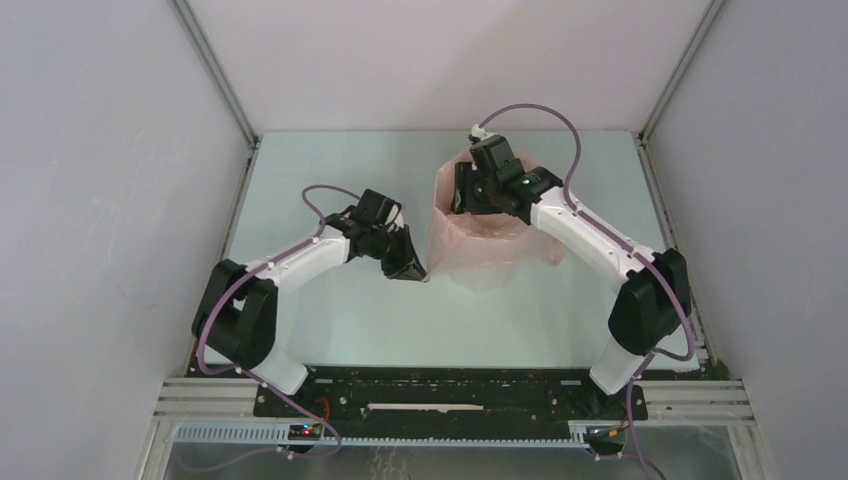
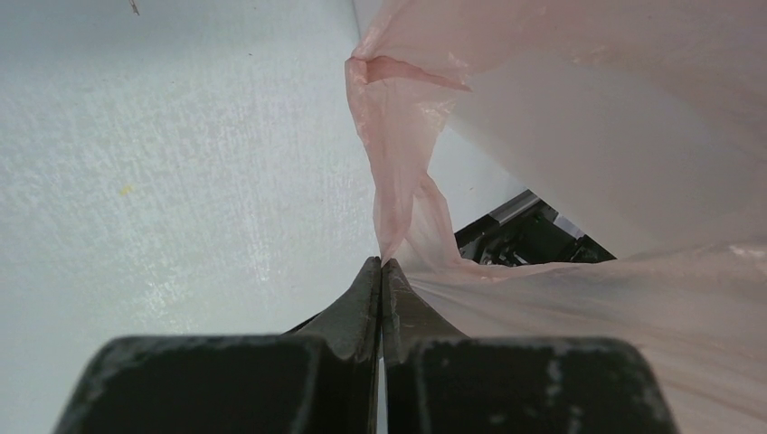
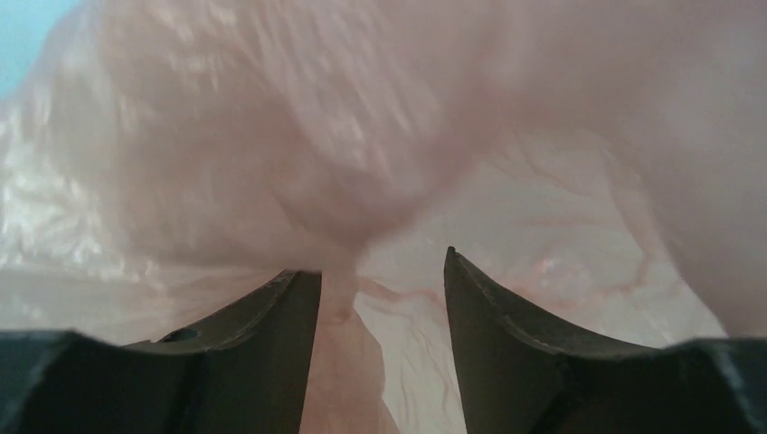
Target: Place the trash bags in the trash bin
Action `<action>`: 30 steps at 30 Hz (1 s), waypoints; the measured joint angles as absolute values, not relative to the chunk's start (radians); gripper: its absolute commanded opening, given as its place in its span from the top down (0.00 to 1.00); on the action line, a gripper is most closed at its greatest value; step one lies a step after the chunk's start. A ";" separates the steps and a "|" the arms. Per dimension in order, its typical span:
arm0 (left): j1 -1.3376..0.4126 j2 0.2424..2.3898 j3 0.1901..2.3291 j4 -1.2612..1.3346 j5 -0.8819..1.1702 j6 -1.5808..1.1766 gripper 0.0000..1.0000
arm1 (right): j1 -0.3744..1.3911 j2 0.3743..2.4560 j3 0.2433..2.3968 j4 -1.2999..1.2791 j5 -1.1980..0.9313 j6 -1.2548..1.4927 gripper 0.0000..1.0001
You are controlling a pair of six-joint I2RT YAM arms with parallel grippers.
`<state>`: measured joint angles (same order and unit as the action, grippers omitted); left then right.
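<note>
Pinches twisted edge of pink trash bag (image 2: 398, 163) with left gripper (image 2: 381, 262) clamped tight, sets right gripper (image 3: 380, 262) (jaws apart, film fold between) inside upright bag's mouth, mid bench (image 1: 330, 320).

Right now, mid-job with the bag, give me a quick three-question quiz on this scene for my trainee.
1. True or false: the left gripper is shut on a twisted strand of the pink bag.
2. The jaws of the right gripper are: A) pressed together, B) apart with bag film between them, C) gripping a metal rail.
3. In the top view, on which side of the pink bag does the left gripper pinch it?
Key: 1 true; 2 B; 3 its left side, at the near corner.
</note>
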<state>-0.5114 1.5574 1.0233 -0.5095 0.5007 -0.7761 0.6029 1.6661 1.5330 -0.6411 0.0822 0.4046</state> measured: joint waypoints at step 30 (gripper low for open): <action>-0.515 1.529 1.025 -0.559 0.470 -0.750 1.00 | 0.548 1.658 1.414 -0.656 0.097 0.279 0.23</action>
<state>-0.5152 1.5291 1.0248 -0.5587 0.4702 -0.7502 0.5476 1.6577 1.4139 -0.6559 0.0975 0.2790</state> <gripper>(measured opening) 0.005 0.773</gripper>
